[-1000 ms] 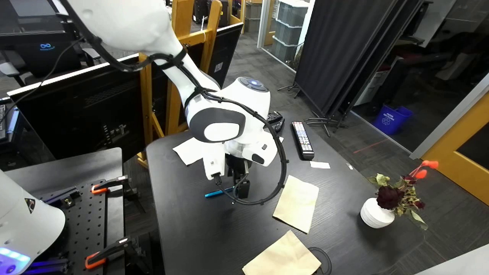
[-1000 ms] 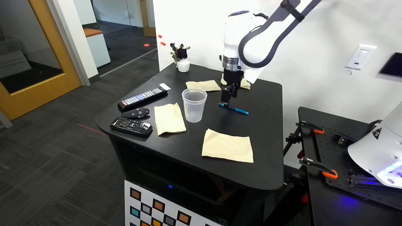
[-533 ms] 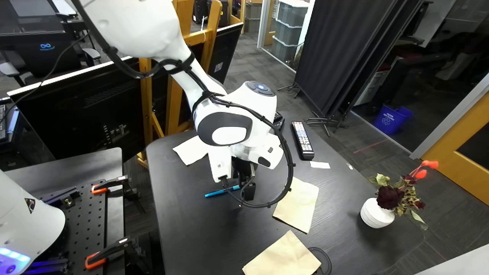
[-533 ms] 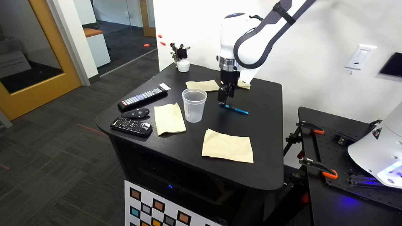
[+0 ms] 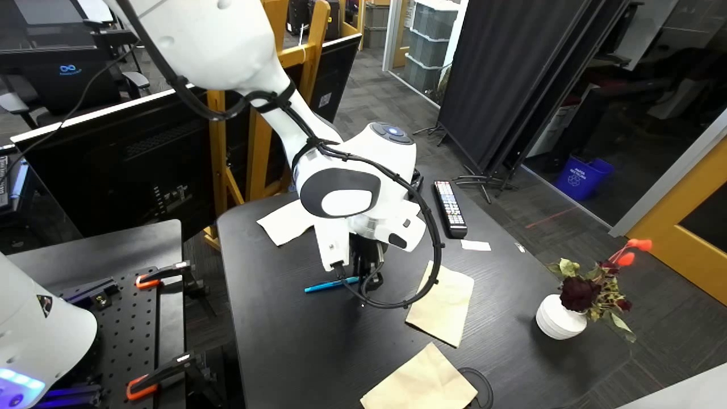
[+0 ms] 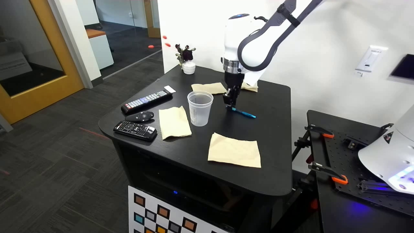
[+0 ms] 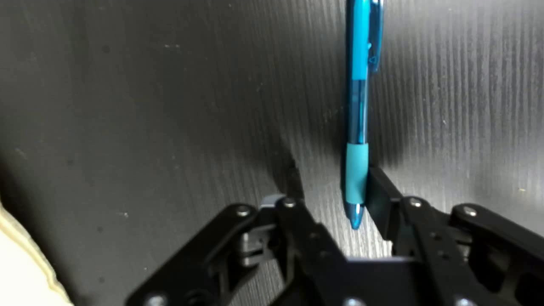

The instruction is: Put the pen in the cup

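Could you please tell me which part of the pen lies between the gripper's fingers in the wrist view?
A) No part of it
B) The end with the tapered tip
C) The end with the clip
B: in the wrist view the pen lies on the dark table with its tapered end between the two sides of the open gripper, close to one side and with a gap to the other.
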